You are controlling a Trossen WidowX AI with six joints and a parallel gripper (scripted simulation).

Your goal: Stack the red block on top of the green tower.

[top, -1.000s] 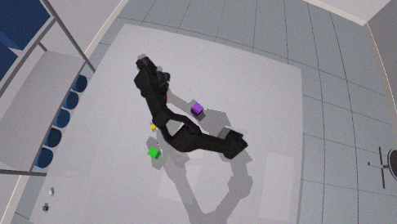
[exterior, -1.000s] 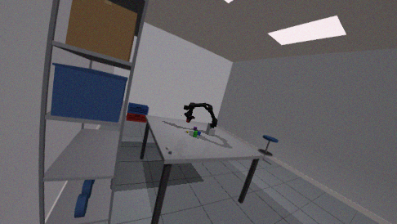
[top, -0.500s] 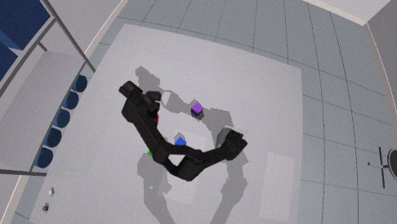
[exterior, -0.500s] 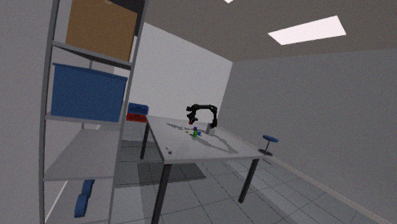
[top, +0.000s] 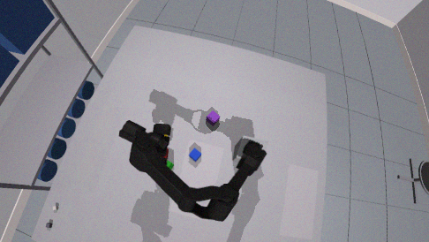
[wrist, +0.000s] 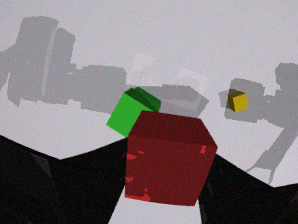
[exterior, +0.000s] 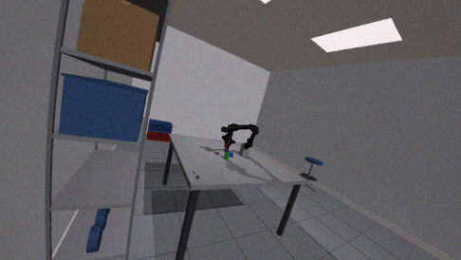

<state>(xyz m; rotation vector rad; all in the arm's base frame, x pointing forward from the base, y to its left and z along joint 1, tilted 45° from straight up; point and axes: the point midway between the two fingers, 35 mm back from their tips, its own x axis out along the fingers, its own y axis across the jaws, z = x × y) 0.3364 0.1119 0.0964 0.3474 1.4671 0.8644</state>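
The red block (top: 166,154) (wrist: 169,172) is held between the fingers of my gripper (wrist: 166,147), which is shut on it. In the top view the arm covers most of the block. The green tower (top: 169,165) (exterior: 227,155) (wrist: 125,114) stands upright on the table. In the wrist view it shows past the block's far left edge, partly hidden by it. In the exterior view my gripper is above the tower, and the block appears higher than the tower's top, apart from it. The exact sideways offset is hard to tell.
A blue block (top: 195,155) (exterior: 231,155) lies near the tower, toward the arm's base. A purple block (top: 213,117) is farther off. A small yellow block (wrist: 238,101) (exterior: 217,153) lies on the tower's other side. The arm's links pass close above the tower in the top view.
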